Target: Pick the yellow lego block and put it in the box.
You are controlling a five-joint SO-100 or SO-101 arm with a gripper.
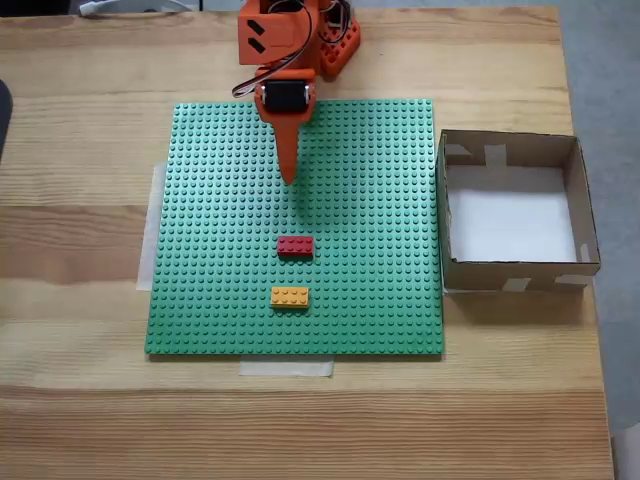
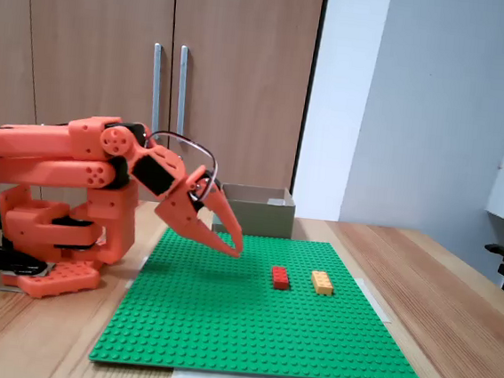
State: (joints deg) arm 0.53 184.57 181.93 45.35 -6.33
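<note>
Tape strip (image 1: 286, 368) sits at the near edge of the green baseplate (image 1: 210, 300) in the top-down fixed view, holding it to the wooden bench (image 1: 80, 420). Landmark is the baseplate. Yellow lego block (image 1: 289, 297) lies on its near-centre part, long side across the view, flat, studs up. Red brick (image 1: 295, 245) is just behind it, apart, not touching. Tool (image 1: 289, 178) hangs over the far-centre of the baseplate, well apart from both bricks, fingers looking together into one point, holding nothing. Box (image 1: 592, 225) stands off the baseplate's right edge, open top, white floor, touching or nearly touching the plate edge.

Side fixed view: baseplate (image 2: 219, 347) fills the near bench. Yellow lego block (image 2: 321, 282) is toward the plate's right side, red brick (image 2: 280, 277) just left of it with a small gap. Tool (image 2: 231, 243) is pointed down just above the studs, left of the red brick, tips closed. Box (image 2: 254, 212) is beyond the plate's far edge.

Judgement: block is light, rigid, hard plastic, a bit slick; may be pressed onto the studs and need a pull. Best pinched across the two long sides. Red brick lies between tool and yellow, so come over it, not through.
</note>
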